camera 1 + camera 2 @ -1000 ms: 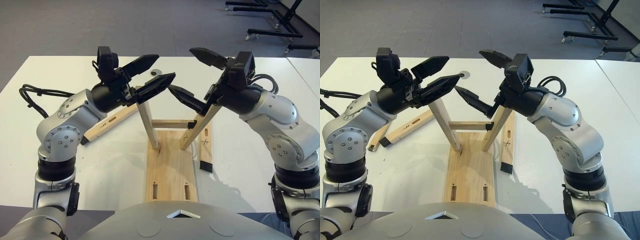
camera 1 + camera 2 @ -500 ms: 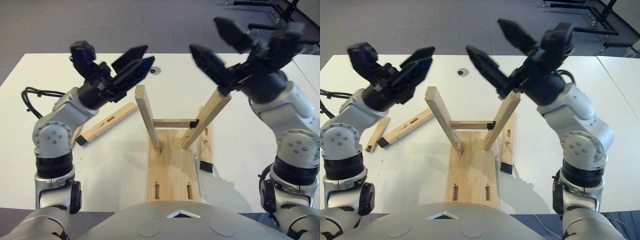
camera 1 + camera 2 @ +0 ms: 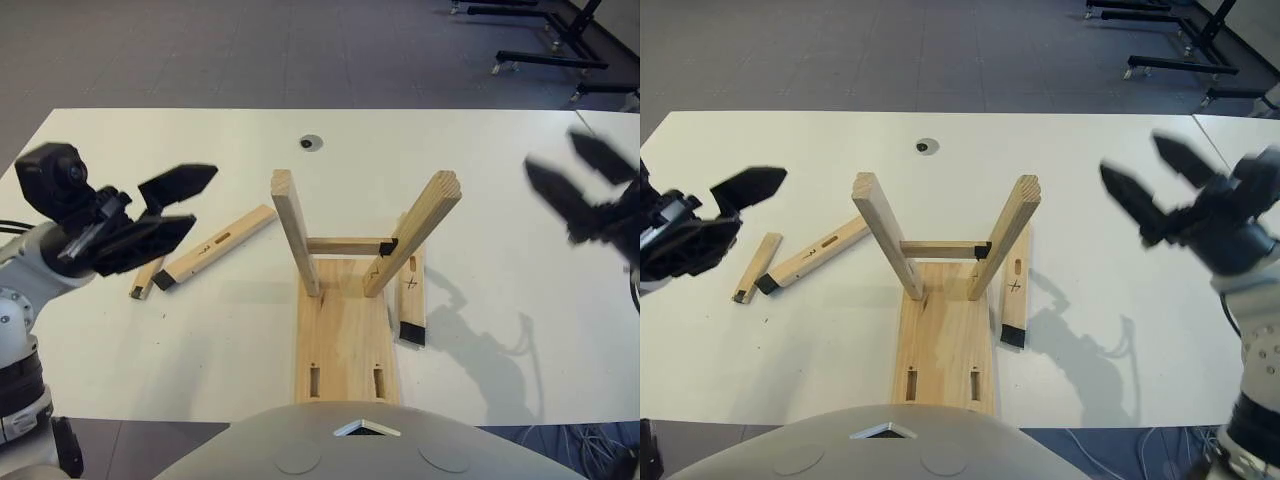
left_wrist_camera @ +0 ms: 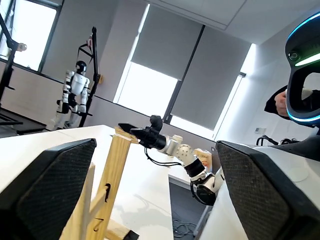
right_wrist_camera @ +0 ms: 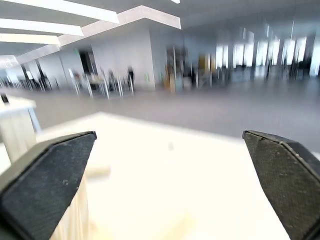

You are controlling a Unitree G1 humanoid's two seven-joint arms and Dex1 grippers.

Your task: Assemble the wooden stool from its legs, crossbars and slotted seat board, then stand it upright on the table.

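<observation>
On the white desk, the pale slotted wooden seat board lies flat, two upright legs socketed. Wide open and empty hang the left pincer and right pincer; I'd grasp the loose black-tipped wooden leg mid-length.

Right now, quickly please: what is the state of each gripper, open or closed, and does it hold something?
Left gripper: open, holding nothing.
Right gripper: open, holding nothing.

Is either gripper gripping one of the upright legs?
No, the left gripper and right gripper are open out at the sides, apart from the upright legs.
</observation>
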